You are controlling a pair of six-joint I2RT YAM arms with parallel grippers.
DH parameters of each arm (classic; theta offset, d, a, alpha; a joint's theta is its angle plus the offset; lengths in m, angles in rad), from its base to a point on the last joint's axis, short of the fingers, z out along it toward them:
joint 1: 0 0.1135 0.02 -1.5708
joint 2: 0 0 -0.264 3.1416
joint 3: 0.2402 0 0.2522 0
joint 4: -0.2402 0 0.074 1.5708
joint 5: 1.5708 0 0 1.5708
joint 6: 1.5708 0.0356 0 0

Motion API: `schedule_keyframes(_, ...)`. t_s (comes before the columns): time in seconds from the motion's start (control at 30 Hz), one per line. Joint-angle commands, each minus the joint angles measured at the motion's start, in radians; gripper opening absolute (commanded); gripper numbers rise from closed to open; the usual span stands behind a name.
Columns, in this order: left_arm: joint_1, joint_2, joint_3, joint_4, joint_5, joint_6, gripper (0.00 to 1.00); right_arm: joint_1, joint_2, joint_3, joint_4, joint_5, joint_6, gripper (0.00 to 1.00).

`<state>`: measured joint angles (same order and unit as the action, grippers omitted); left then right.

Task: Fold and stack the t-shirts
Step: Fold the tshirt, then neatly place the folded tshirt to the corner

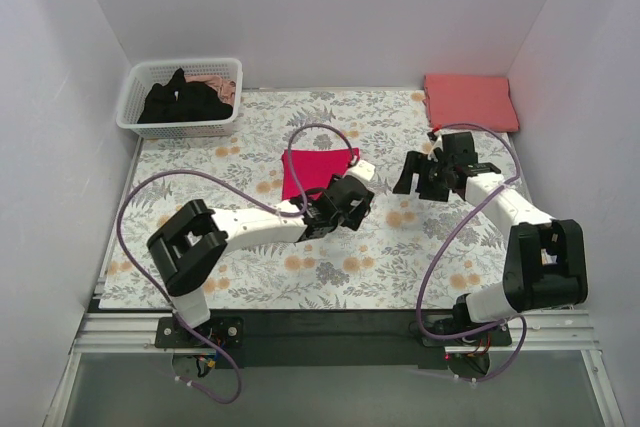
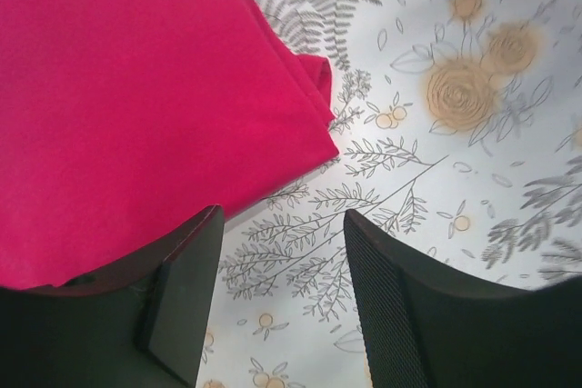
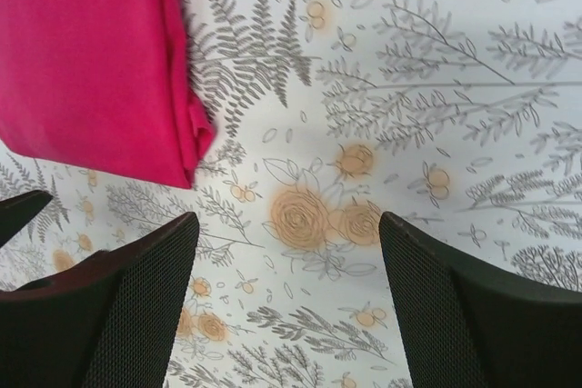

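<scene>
**Crimson t-shirt (image 1: 312, 172) folded in the middle of the table (image 1: 330, 323), just off the left jaws (image 2: 282, 224).**

On the floral cloth (image 1: 250, 267) the crimson shirt lies nearly square, with no clear long axis. The salmon t-shirt (image 1: 470, 102) sits folded at the far right corner, well apart. The left jaws are closing, still empty, at the crimson shirt's near right corner, the fabric to their left and one finger over its edge. The right jaws (image 3: 286, 224), released and also empty, stand farther right and nearer the salmon one, so stacking probably means carrying toward the far right.

You see grey ferns and orange roses on the cloth (image 1: 250, 277), around a crimson-magenta t-shirt (image 1: 310, 169). Far right: salmon-pink t-shirt (image 1: 470, 102). Far left: black t-shirt (image 1: 190, 105), white basket (image 1: 180, 130).
</scene>
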<state>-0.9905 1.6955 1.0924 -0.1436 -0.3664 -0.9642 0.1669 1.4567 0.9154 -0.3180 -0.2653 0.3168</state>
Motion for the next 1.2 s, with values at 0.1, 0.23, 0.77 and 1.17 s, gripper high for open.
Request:
schedule_keyframes(0.1,-0.062,0.130,0.081,0.096,-0.092,0.242,0.52,-0.026,-0.038,-0.052,-0.026,-0.041,0.025,0.88)
schedule_keyframes(0.23,-0.076,0.194,0.106,0.125,-0.095,0.272,0.51,-0.027,-0.029,-0.070,-0.001,-0.066,0.033,0.88)
schedule_keyframes(0.77,-0.077,0.285,0.061,0.197,-0.098,0.234,0.07,-0.003,0.142,-0.092,0.249,-0.287,0.188,0.85)
schedule_keyframes(1.17,-0.077,0.188,-0.005,0.236,-0.081,0.185,0.00,0.098,0.353,-0.036,0.447,-0.370,0.326,0.76)
